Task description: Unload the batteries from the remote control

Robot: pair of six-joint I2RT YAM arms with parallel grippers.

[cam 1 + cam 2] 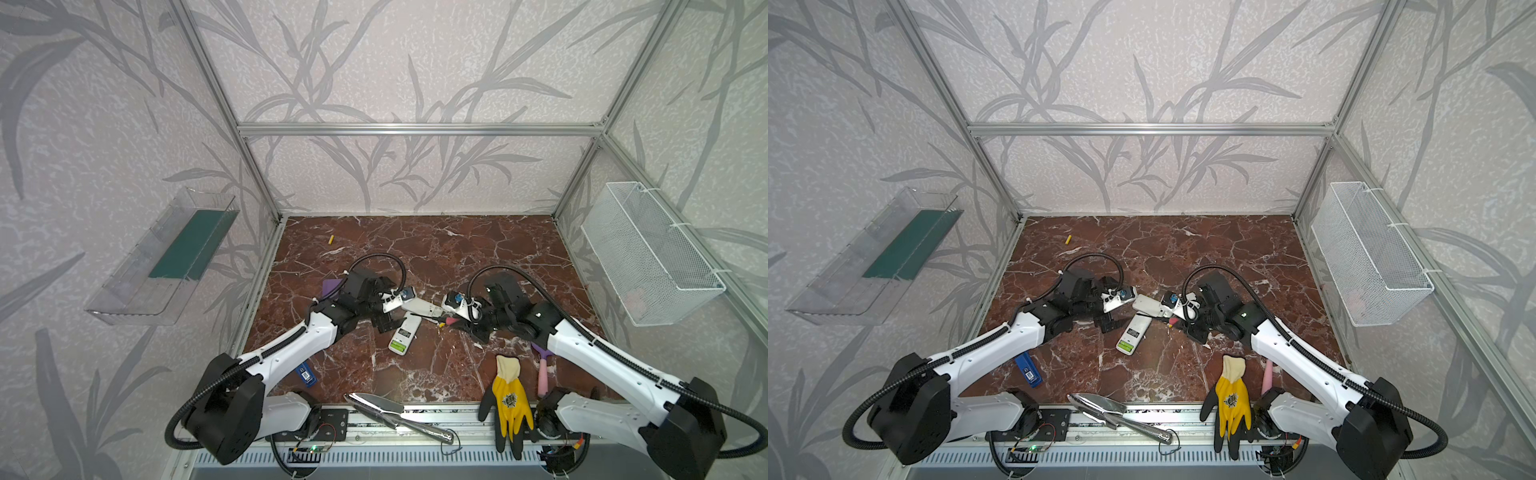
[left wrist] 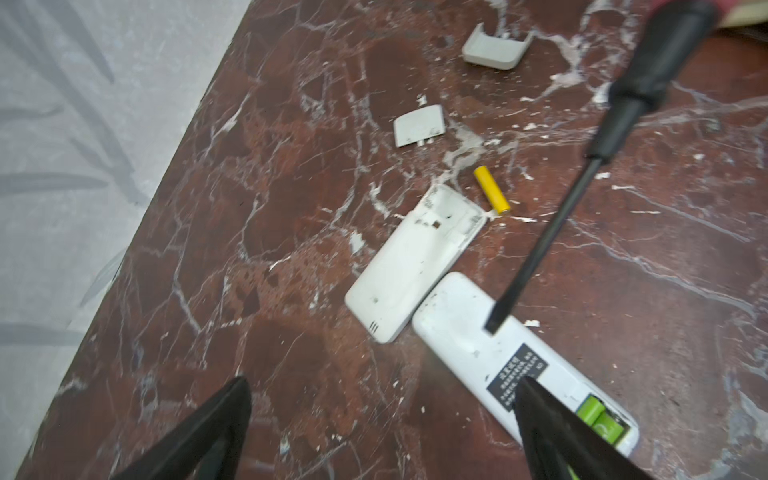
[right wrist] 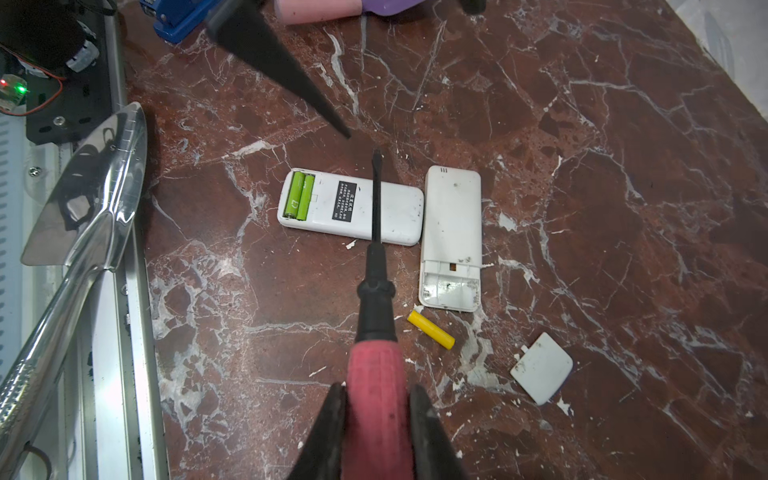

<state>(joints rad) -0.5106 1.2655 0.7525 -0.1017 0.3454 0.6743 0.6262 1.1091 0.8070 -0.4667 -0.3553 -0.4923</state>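
Note:
A white remote control lies face down with its compartment open and two lime green batteries inside. Beside it lies a second white remote with an empty compartment. One yellow battery rests on the table next to that empty end. Another yellow battery lies far back left. My right gripper is shut on the pink-handled screwdriver, whose shaft crosses over the labelled remote. My left gripper stands open with nothing between its fingers, one fingertip over the labelled remote.
Two loose white covers lie beyond the remotes. At the front edge are a metal trowel, a yellow glove, a blue device and a pink-handled tool. A wire basket hangs on the right wall.

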